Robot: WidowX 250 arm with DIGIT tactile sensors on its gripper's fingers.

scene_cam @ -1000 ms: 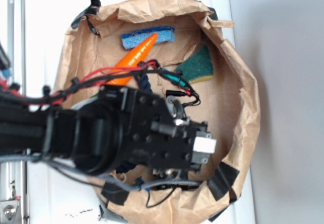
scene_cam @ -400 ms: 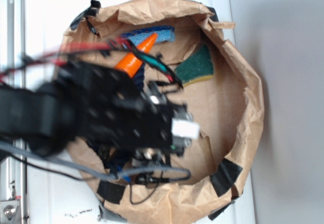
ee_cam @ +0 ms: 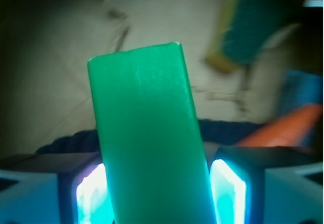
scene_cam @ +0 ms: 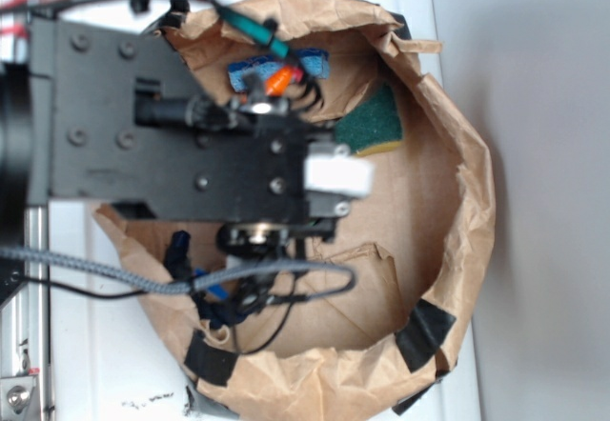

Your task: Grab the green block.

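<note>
In the exterior view the black arm [scene_cam: 172,145] reaches in from the left edge and fills the left half of the picture, its flat body hanging over a crumpled brown paper ring [scene_cam: 467,183] that lies on the white surface [scene_cam: 95,364]. A grey braided cable [scene_cam: 95,270] and thin black wires trail under the arm. The gripper itself is hidden beneath the arm's body in this view. Past the arm's upper edge, a sliver of the orange carrot [scene_cam: 279,80] shows against the blue sponge [scene_cam: 310,62], both near the far wall of the ring. Further right, the dark green sponge with its yellow edge [scene_cam: 370,128] lies on the paper floor, just beside the arm's white end block. Black tape patches [scene_cam: 424,335] hold the ring at its lower right.

In the wrist view the gripper [ee_cam: 159,193] is closed on the green block [ee_cam: 149,138]: the block stands upright between the two fingers, the left pad [ee_cam: 91,196] and the right pad [ee_cam: 228,193] glowing teal against its sides. The block rises out of the gripper toward the top of the picture, its upper end clear of the brown paper behind it. To the right of the block lie the blurred dark green sponge [ee_cam: 253,26] at the top, the blue sponge [ee_cam: 301,95] at the edge, and the carrot [ee_cam: 286,127] lower down.
</note>
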